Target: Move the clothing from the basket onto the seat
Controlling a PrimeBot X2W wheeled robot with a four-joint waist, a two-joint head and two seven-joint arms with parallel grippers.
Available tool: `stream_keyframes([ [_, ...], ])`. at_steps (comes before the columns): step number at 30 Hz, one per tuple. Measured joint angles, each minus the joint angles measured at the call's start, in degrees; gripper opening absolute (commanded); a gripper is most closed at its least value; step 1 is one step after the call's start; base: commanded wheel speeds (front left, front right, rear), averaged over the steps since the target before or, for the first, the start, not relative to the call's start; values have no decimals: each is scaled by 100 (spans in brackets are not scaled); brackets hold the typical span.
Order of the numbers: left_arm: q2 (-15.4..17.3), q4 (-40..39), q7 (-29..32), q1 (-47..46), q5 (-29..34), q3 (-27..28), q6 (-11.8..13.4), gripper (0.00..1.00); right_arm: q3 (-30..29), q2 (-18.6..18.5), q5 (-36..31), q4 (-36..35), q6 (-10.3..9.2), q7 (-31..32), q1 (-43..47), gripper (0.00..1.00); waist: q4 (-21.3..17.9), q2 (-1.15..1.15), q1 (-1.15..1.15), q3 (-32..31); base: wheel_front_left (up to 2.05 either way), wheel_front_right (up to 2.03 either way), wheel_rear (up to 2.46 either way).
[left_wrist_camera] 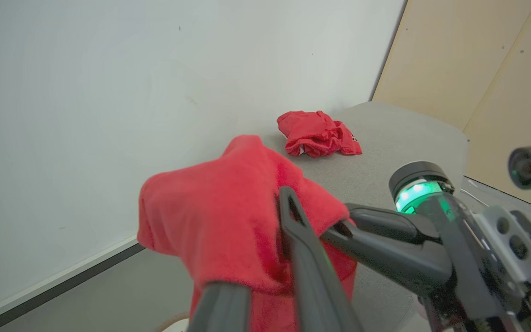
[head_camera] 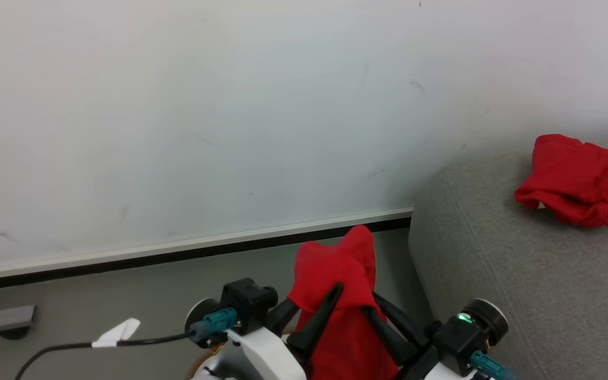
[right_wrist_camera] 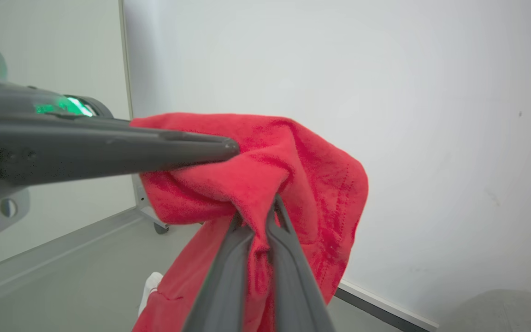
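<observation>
A red garment point(head_camera: 335, 264) of the clothing hangs in the air over the floor, just left of the seat point(head_camera: 520, 274), a grey cushion. My left gripper point(head_camera: 338, 287) is opening at its upper fold, with the fabric draped over the fingers point(left_wrist_camera: 293, 221). My right gripper point(right_wrist_camera: 256, 207) is shut on a pinch of the same garment from the other side. A second red garment point(head_camera: 578, 184) lies crumpled on the seat near the wall. A sliver of the basket's brown rim point(head_camera: 194, 368) shows at the bottom edge, below my left wrist.
A white wall with a pale baseboard point(head_camera: 193, 245) stands close ahead, above grey floor. A black cable with a white tag point(head_camera: 119, 331) trails from my left wrist. A grey foot point(head_camera: 3, 319) sits at the far left. A beige panel point(left_wrist_camera: 477, 69) rises beyond the seat.
</observation>
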Motion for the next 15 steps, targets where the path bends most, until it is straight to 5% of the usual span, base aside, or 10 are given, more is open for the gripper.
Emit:
stream_keyframes([
  [15,45,601,-586,105,361,-219,94,100,-788,-535,-46,-386,0,0,179,0,-906,0,0,158,0,0,0],
])
